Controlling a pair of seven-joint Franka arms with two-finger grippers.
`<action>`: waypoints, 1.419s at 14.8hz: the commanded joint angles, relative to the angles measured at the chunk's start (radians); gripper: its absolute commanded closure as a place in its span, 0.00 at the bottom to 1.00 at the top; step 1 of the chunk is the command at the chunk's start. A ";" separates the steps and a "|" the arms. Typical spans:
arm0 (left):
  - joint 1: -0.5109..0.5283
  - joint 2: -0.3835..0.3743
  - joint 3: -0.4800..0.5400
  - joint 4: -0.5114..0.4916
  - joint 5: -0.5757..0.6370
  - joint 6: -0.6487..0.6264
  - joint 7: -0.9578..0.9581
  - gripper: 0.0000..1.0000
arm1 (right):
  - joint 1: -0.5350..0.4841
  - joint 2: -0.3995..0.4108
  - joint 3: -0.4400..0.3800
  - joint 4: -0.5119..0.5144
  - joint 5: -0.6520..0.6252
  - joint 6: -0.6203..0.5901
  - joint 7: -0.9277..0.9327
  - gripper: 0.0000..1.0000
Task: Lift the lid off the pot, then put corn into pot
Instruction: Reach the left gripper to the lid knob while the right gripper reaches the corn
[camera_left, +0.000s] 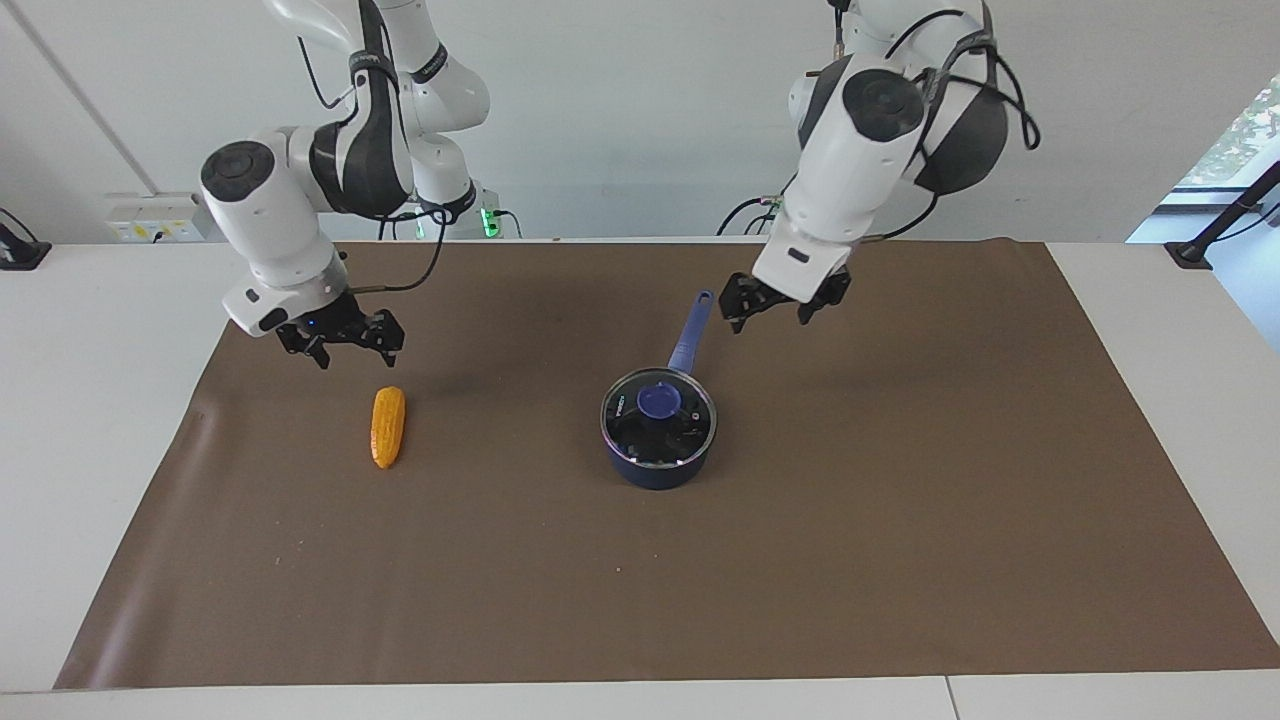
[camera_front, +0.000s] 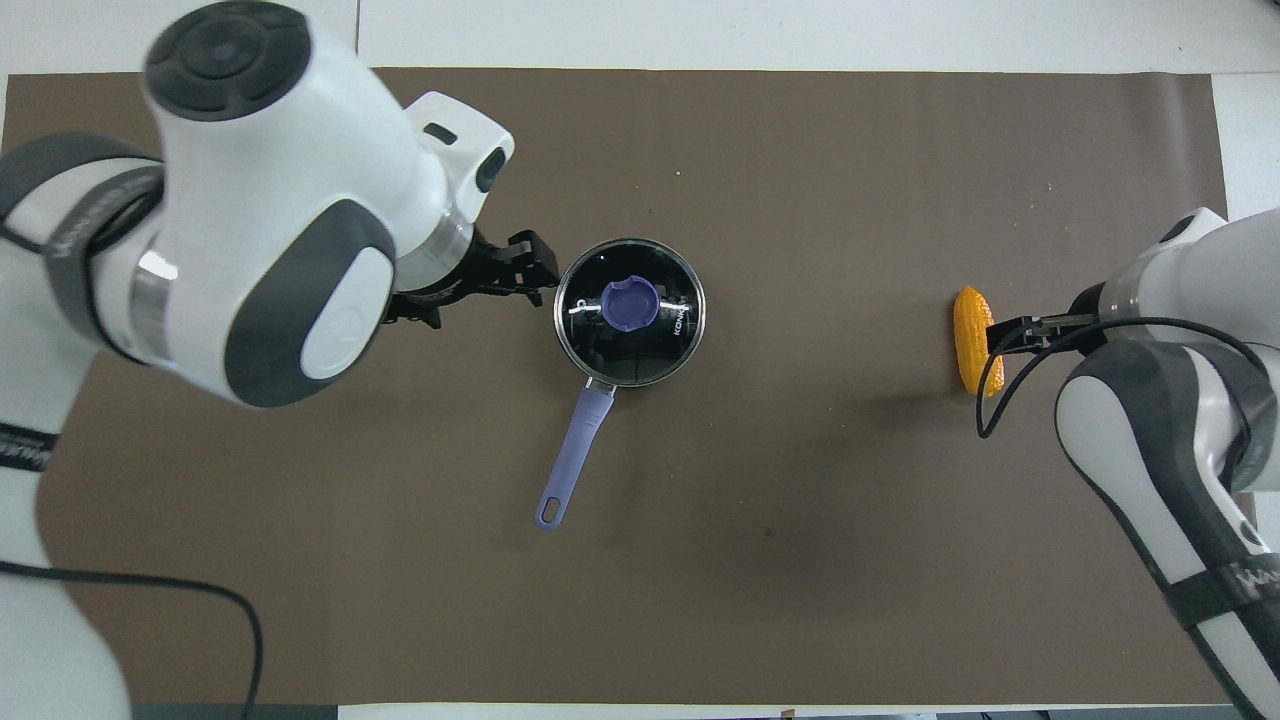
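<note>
The lid (camera_left: 659, 412) sits flat on the pot (camera_left: 655, 470), its blue knob (camera_left: 659, 401) at the centre, so the first step is not yet done. The pot stands near the middle of the brown mat (camera_left: 900, 560) that covers the table (camera_left: 90, 420), with its handle (camera_left: 692, 331) pointing toward the robots. The corn (camera_left: 387, 427) lies on the mat well apart from the pot, toward the right arm's end of the table. The left end effector (camera_left: 771, 307) hangs in the air above the mat just beside the pot's rim, its fingers spread and holding nothing. The right end effector (camera_left: 343, 342) hovers above the mat just beside the corn's robot-side end; its fingers look fully parted and empty. The main risk lies at the knob: it is small and rounded, so a grasp that comes down off centre would likely slip off or tip the lid, and a lid that drags on the rim could pull the light pot along or swing it by its long handle. The left end effector is also close to the pot's rim, so a careless descent could knock it and turn the pot. On the other side, a pinch on the corn's tapered end could let it roll or squirt away, and bringing it over before the lid is clear would leave it resting on the glass.
</note>
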 joint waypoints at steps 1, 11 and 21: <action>-0.073 0.171 0.022 0.171 -0.001 0.031 -0.125 0.00 | -0.005 0.042 0.000 -0.099 0.025 0.204 -0.053 0.00; -0.130 0.251 0.022 0.168 0.008 0.150 -0.217 0.00 | -0.010 0.140 0.000 -0.107 0.025 0.260 -0.117 0.34; -0.160 0.258 0.022 0.127 0.074 0.151 -0.239 0.04 | 0.033 0.148 0.003 0.052 0.025 0.027 -0.097 1.00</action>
